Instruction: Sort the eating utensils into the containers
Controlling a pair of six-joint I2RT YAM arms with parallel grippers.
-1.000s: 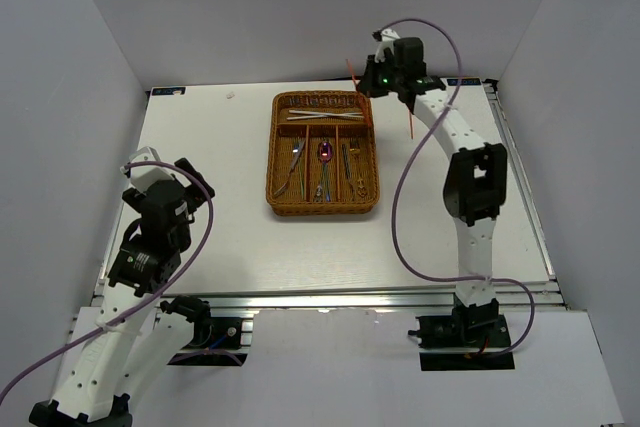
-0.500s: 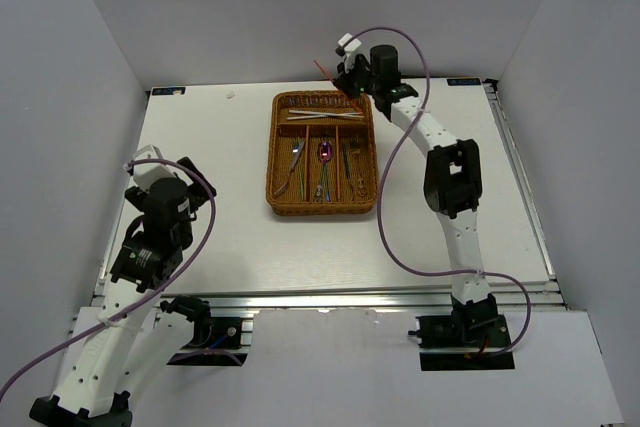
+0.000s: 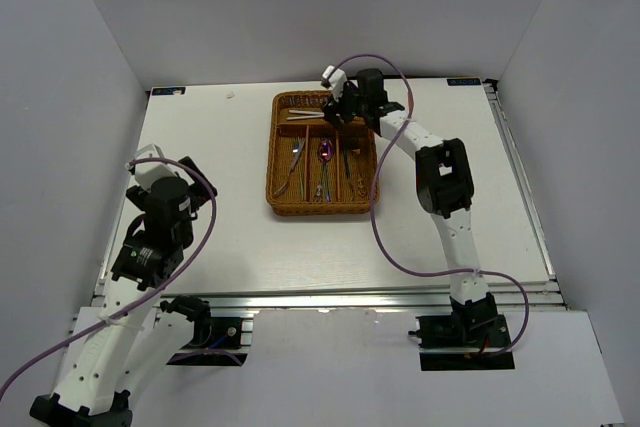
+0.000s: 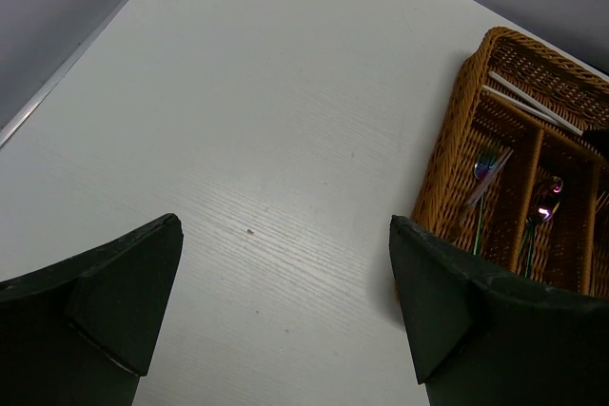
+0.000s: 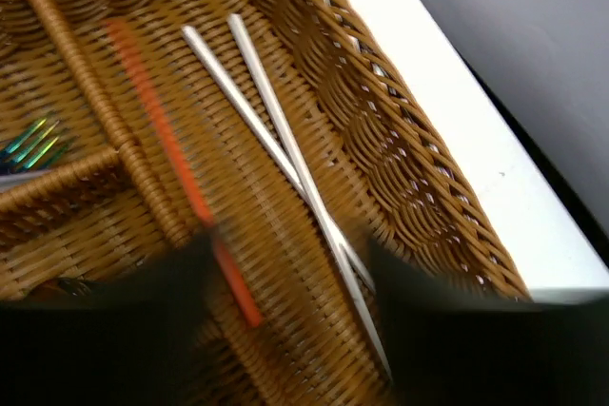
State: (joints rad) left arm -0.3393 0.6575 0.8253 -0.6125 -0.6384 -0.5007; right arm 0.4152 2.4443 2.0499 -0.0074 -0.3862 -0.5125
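Placing step, judged near done: right gripper (image 5: 290, 254), jaws spread, above the crosswise slot at the far edge of the rectangular brown woven wicker tray (image 5: 400, 140). The thin red chopstick (image 5: 171, 149) lies there, blurred, beside two crossed silver chopsticks (image 5: 276, 140). Left gripper (image 4: 285, 235) gapes over the white table (image 4: 238, 92). Next move likely calls for lifting clear of the rim

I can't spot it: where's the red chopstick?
Right wrist view: the red chopstick sits in the wicker tray's crosswise slot, left of the two crossed silver chopsticks, beside the divider.
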